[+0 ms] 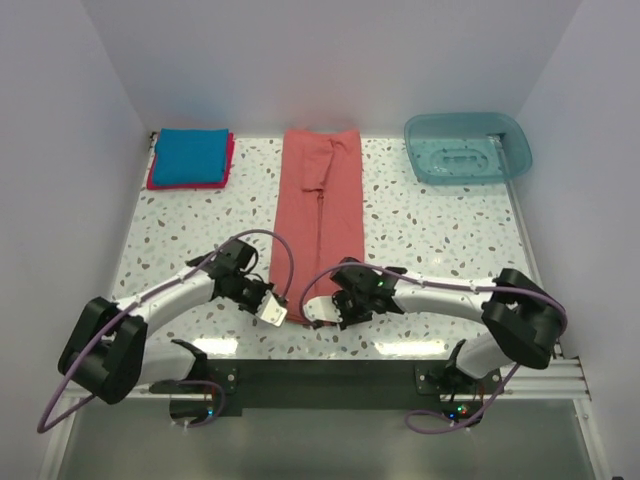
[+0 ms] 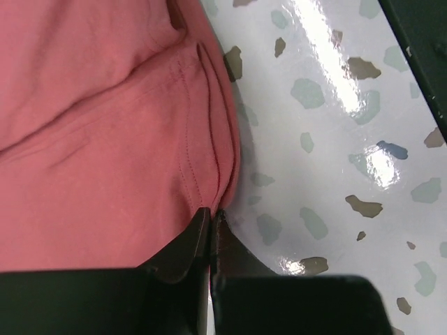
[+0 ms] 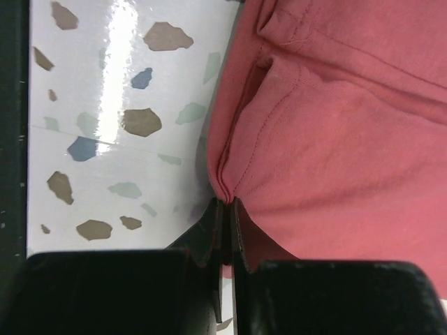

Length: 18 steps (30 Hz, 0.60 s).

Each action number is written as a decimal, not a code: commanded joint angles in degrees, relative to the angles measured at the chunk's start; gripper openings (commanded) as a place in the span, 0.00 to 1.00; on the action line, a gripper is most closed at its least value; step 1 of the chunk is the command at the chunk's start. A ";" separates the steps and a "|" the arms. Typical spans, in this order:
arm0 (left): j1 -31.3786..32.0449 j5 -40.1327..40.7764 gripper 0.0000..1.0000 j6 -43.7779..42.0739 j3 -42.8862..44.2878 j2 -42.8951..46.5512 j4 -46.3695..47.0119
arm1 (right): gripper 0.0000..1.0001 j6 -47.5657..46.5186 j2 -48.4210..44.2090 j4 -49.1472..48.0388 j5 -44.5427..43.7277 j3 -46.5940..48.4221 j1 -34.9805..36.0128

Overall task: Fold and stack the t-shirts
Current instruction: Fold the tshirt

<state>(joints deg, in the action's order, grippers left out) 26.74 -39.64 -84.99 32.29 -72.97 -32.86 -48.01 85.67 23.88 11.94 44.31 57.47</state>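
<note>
Left jaws: pressed together, a fold of hem from the salmon-red shirt (image 2: 98, 139) pinched between the tips. The grip sits on the shirt's near left corner.

Right jaws: also pressed together, nipping the hem at the same shirt's near right corner. The cloth puckers into a small crease where it enters the tips.

Salmon-red shirt: lies flat on the counter (image 1: 440, 240) as a long narrow strip, sides folded in. It runs from the two grips straight away to the far edge. Both near corners are held, and the rest of the cloth rests on the speckled surface.

Left arm (image 1: 170, 295) reaches in from the shirt's left side, right arm (image 1: 440, 292) from its right side, and their wrists nearly meet at the shirt's near end.

Left of the shirt's far end, well apart from it: blue shirt (image 1: 190, 155), folded, lying on top of the folded crimson-pink shirt (image 1: 229, 165), whose edges show around it.

Right of the shirt's far end, apart from it: translucent teal tub (image 1: 468, 148).
</note>
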 commanded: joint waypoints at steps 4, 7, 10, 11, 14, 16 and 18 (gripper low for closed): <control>0.33 -5.89 0.00 7.63 4.17 7.14 -3.43 | 0.00 5.28 -7.53 4.77 7.82 3.49 -1.65; -1.33 -5.80 0.00 10.28 7.95 6.35 -3.00 | 0.00 4.69 -6.66 6.44 9.50 7.18 -6.82; -4.15 -5.63 0.00 10.29 11.99 2.67 -1.16 | 0.00 1.97 -5.17 7.14 10.99 10.61 -11.67; -4.94 -5.63 0.00 10.02 14.27 0.13 -0.72 | 0.00 1.08 -4.73 7.41 11.08 12.10 -12.38; -7.66 -5.63 0.00 9.76 17.18 -4.35 2.97 | 0.00 -1.12 -2.27 7.67 11.35 16.04 -15.19; -8.90 -5.89 0.00 9.67 20.52 -7.95 4.47 | 0.00 -2.61 0.28 7.33 11.61 17.81 -17.47; -9.42 -5.80 0.00 9.41 23.51 -10.25 6.13 | 0.00 -4.54 3.17 6.80 11.52 20.36 -20.28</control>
<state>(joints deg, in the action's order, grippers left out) 18.50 -43.48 -75.83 51.16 -80.64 -31.51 -48.34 85.65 30.81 20.88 60.69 40.27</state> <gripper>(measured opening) 0.028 0.032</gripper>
